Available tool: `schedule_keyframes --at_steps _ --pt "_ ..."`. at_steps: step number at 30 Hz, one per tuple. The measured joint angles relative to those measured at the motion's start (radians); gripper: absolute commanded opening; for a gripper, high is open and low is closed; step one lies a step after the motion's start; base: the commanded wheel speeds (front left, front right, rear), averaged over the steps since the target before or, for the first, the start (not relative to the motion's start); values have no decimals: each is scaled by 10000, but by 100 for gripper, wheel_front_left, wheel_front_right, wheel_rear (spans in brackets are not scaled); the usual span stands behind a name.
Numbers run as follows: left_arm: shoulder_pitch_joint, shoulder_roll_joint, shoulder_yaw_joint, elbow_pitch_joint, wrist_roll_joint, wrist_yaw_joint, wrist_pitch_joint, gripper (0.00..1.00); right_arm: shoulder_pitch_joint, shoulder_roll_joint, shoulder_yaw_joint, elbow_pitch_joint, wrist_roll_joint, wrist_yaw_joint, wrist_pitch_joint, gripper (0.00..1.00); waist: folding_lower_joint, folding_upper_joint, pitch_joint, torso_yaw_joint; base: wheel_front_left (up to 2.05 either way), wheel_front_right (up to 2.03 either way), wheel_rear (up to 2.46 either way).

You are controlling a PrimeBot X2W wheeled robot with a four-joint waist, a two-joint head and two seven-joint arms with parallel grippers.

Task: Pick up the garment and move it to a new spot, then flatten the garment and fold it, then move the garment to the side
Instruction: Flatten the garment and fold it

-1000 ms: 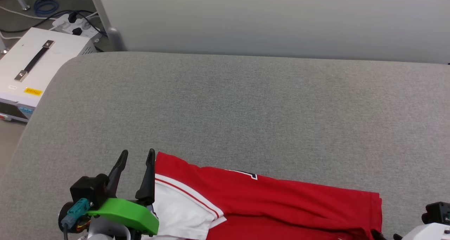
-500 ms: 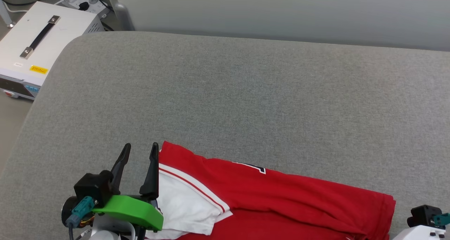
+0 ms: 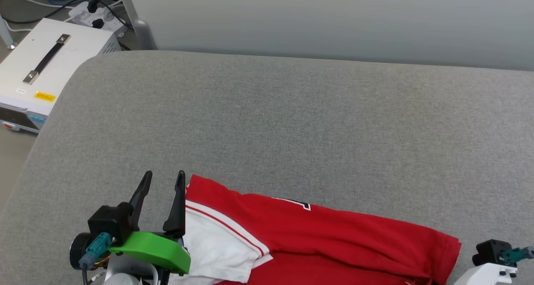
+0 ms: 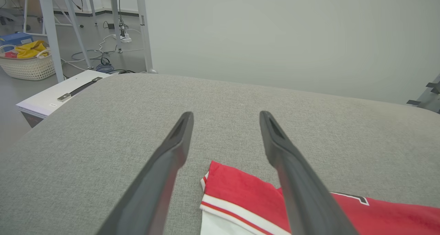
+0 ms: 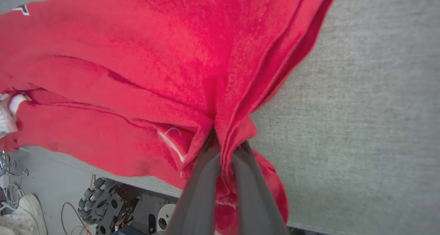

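- No text, brand or number legible in full.
- Red jersey-style T-shirt w/ white sleeve: just a corner of a black numeral fragment, white-outlined, shows at the folded top edge. Too little to tell which digit. The same scrap shows in the L and R wrist views, no clearer.
- White box-shaped unit w/ black carry handle, on the floor beside the grey fabric surface: a small yellow sticker w/ dark print, too small to read.
- Same unit: a tiny white sticker near the yellow one, also illegible.
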Motion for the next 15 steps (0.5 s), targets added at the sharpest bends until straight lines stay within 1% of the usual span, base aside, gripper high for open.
schedule_keyframes --at_steps 3,8,15 --pt "58 29 13 -81 -4 0 4 100 -111 -207 -253 -155 -10 8 192 0 0 0 -128 -99 0 0 0" --pt "155 58 -13 -111 -4 12 17 100 -360 -619 -955 -222 -96 8 527 0 0 0 -314 -256 0 0 0" --pt "207 84 -79 -67 -2 15 19 100 -413 -1124 -2420 -150 -203 8 1127 0 0 0 -547 -430 0 0 0"
